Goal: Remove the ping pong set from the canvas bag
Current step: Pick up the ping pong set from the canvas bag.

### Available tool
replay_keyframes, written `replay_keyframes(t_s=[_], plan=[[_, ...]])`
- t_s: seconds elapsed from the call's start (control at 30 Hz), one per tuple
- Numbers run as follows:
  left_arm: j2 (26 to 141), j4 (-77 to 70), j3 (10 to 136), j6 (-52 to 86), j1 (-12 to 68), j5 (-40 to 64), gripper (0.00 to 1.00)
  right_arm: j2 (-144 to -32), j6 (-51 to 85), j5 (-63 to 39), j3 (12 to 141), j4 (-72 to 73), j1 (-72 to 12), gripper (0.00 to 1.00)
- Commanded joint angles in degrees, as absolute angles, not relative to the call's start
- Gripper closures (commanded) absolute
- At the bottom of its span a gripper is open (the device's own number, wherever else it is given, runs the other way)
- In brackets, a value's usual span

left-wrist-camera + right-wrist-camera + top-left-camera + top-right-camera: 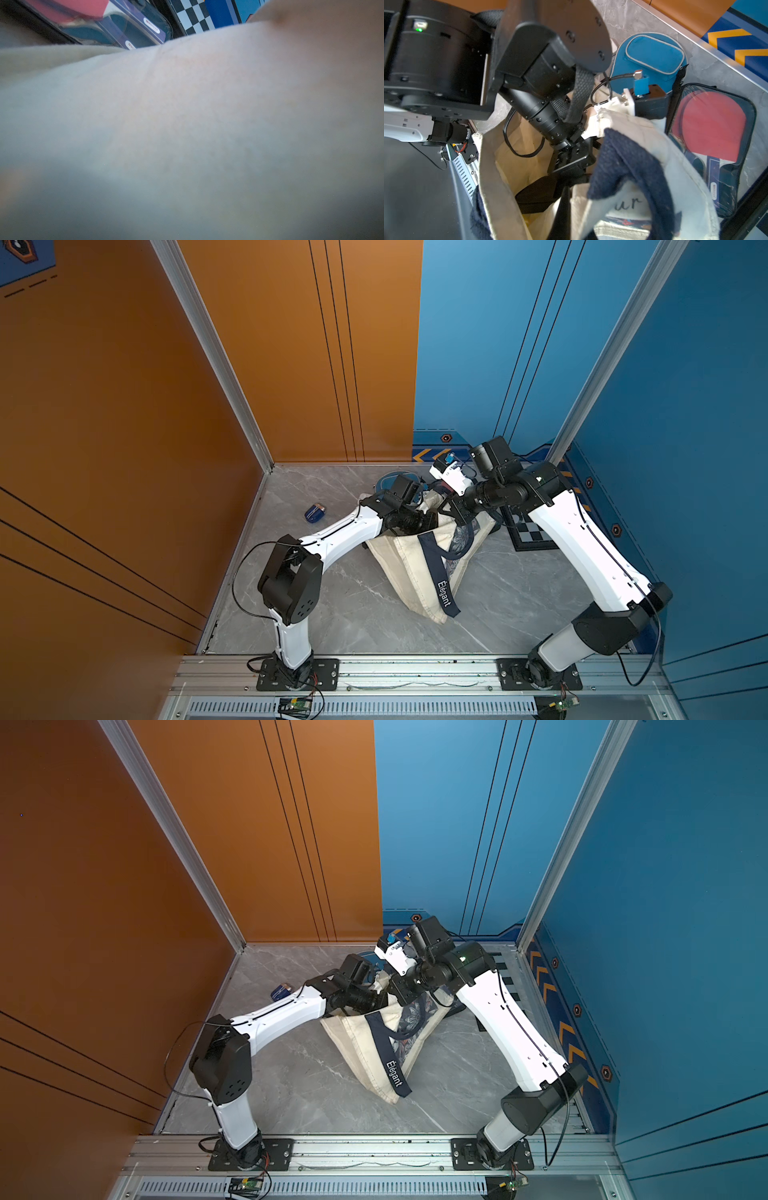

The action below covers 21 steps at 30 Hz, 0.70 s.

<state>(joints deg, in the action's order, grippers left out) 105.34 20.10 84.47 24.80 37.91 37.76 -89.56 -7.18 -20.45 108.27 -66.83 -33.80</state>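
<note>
The cream canvas bag (407, 568) (357, 1044) lies on the grey table, its mouth facing the back wall. My left gripper (566, 166) is deep inside that mouth, jaws spread, with nothing visibly between them. Cream fabric (187, 124) covers most of the left wrist view. My right gripper (566, 199) is shut on the bag's rim beside a navy handle (629, 158) and holds it up. A clear zip case with a red paddle (712, 135) (135, 27) lies on the table just outside the mouth. A blue paddle case (652, 56) (388, 480) rests to the left of it.
A small blue object (314, 513) (281, 992) sits on the table left of the bag. A chequered board (534, 533) (193, 18) lies at the back right under my right arm. Orange and blue walls close in the back and sides.
</note>
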Motion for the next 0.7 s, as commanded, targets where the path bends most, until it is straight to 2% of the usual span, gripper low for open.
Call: replay_keyframes(t_s=[0.0,0.17,0.23,0.4,0.67], plan=[[107.17,17.98,82.83,24.02,39.19,40.49,0.26,-84.6,-8.26,-21.73,106.14,-60.05,-36.01,1.0],[105.91,18.56,82.2,22.94,38.45,39.69,0.83,-77.99,-9.11,-15.33,99.0,-58.22,-35.95,1.0],[103.69,18.54,81.99,22.68,36.9,38.16,0.98,-73.17,-7.23,-12.13,92.04,-53.56,-35.53,1.0],[98.7,22.95,84.12,20.77,32.4,34.58,1.0,-61.2,-1.53,-9.04,74.28,-41.71,-31.64,1.0],[97.13,24.64,88.8,22.01,31.64,35.66,1.0,-57.25,0.88,-11.69,64.8,-38.05,-27.6,1.0]])
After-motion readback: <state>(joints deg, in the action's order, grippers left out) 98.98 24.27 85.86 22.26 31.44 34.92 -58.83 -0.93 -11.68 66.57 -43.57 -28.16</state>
